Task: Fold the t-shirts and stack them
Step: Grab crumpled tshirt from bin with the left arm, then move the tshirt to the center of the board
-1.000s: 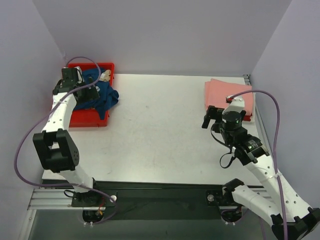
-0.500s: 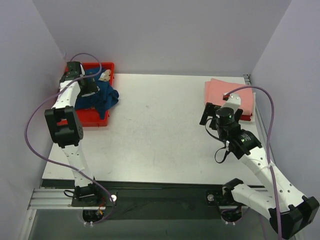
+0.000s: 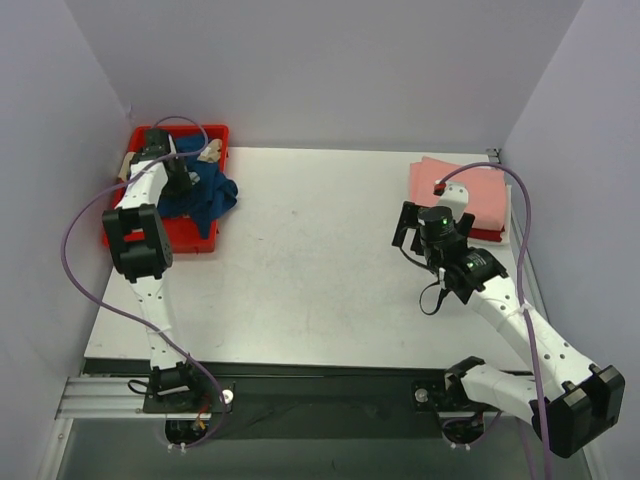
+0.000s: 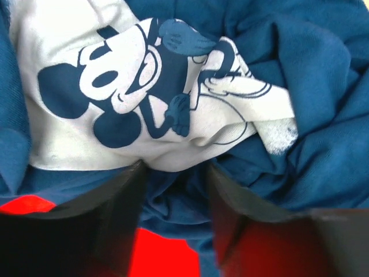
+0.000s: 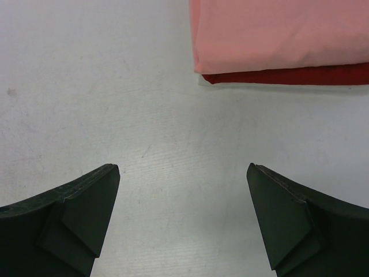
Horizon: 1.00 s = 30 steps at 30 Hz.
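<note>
A navy blue t-shirt (image 3: 207, 190) with a white cartoon print (image 4: 132, 86) lies crumpled in a red bin (image 3: 178, 241), spilling over its right rim. A bit of a beige t-shirt (image 3: 210, 152) shows at the bin's back. My left gripper (image 3: 178, 178) is down in the bin; in the left wrist view (image 4: 174, 173) its fingers are apart, straddling a fold of the navy cloth. A folded salmon-pink t-shirt (image 3: 455, 185) lies on a folded red one (image 3: 487, 235) at the back right. My right gripper (image 3: 405, 228) hangs open and empty over the table, left of that stack.
The bin's red floor (image 4: 161, 254) shows below the navy cloth. In the right wrist view the pink shirt (image 5: 277, 34) and the red one (image 5: 288, 75) lie ahead of the open gripper (image 5: 183, 173), with the white table (image 3: 320, 260) beneath. Grey walls close in on three sides.
The left arm has reached further back and down into the bin onto the navy shirt. The right gripper has moved left and a little toward the back.
</note>
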### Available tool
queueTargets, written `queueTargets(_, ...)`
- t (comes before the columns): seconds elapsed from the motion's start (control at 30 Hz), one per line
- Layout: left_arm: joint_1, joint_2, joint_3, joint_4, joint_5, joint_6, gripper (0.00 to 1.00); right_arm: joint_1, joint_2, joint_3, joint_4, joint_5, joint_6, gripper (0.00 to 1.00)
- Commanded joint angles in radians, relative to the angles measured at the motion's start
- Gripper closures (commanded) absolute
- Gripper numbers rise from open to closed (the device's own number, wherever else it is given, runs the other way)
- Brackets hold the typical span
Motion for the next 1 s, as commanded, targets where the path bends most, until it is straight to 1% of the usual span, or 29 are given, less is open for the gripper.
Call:
queueTargets(0.0, 0.005, -0.012, 0.017, -0.007, 0.014, -0.003, 0.48, 0.002, 0.002, 0.044, 0.023, 0.021, 0.008, 0.00)
queueTargets(0.03, 0.005, -0.012, 0.016, -0.007, 0.020, 0.000, 0.52, 0.002, 0.000, 0.044, 0.023, 0.022, 0.007, 0.00)
queueTargets(0.07, 0.005, -0.012, 0.014, -0.009, 0.026, 0.002, 0.59, 0.002, -0.001, 0.043, 0.023, 0.021, 0.004, 0.00)
queueTargets(0.1, 0.007, -0.012, 0.016, -0.010, 0.035, 0.002, 0.74, 0.001, -0.001, 0.041, 0.023, 0.021, 0.004, 0.00)
queueTargets(0.13, 0.005, -0.012, 0.017, -0.018, 0.041, 0.002, 0.86, 0.002, -0.003, 0.040, 0.021, 0.021, 0.005, 0.00)
queueTargets(0.17, 0.007, -0.013, 0.019, -0.022, 0.048, 0.002, 0.95, 0.002, -0.001, 0.041, 0.023, 0.021, 0.005, 0.00)
queueTargets(0.2, 0.005, -0.024, 0.017, -0.024, 0.058, 0.002, 1.00, 0.001, 0.000, 0.041, 0.023, 0.021, 0.007, 0.00)
queueTargets(0.37, 0.007, -0.113, -0.024, 0.023, 0.089, -0.012, 1.00, -0.002, 0.011, 0.051, 0.023, 0.005, 0.007, 0.00)
queueTargets(0.4, 0.007, -0.156, -0.030, 0.043, 0.124, -0.016, 1.00, -0.002, 0.014, 0.054, 0.023, 0.002, 0.005, 0.00)
queueTargets(0.73, 0.008, -0.463, -0.093, 0.175, 0.252, -0.124, 1.00, -0.021, 0.078, 0.109, 0.023, -0.050, -0.018, 0.00)
queueTargets(0.87, 0.001, -0.582, -0.110, 0.240, 0.391, -0.148, 1.00, -0.030, 0.105, 0.136, 0.023, -0.071, -0.032, 0.00)
queueTargets(0.97, -0.013, -0.633, -0.104, 0.275, 0.463, -0.161, 1.00, -0.039, 0.118, 0.153, 0.023, -0.082, -0.039, 0.00)
